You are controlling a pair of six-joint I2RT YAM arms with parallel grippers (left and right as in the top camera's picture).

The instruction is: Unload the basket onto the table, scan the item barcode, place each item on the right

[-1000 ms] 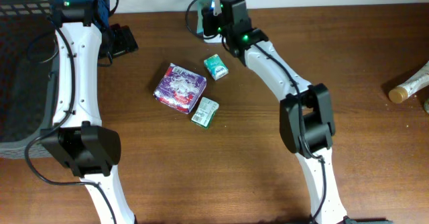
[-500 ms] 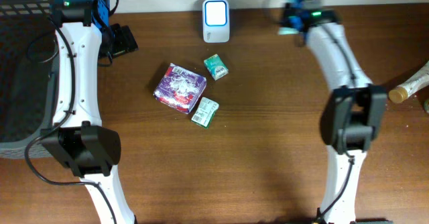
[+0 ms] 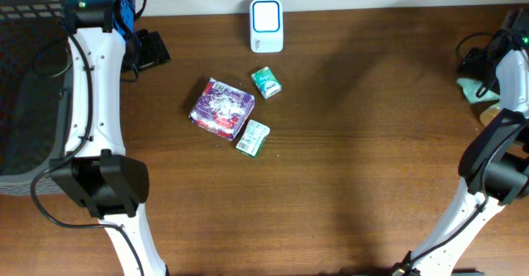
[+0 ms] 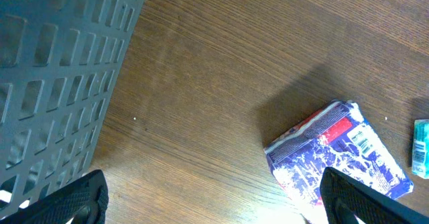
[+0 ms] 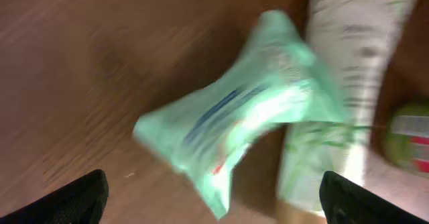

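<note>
Placing step, I judge: right gripper spread wide, holding nothing. Green packet lies loose under it at the table's far right, beside a white bottle. Lift straight up to avoid snagging the packet. Left gripper open, empty.

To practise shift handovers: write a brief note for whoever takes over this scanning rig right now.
Left gripper: open, empty, beside the basket.
Right gripper: open above a pale green packet at the table's right edge.
Scanner: back edge, centre.
Done: that packet seems set aside; whether scanned, cannot tell.
To do: purple pack, green box, green sachet wait mid-table.
</note>
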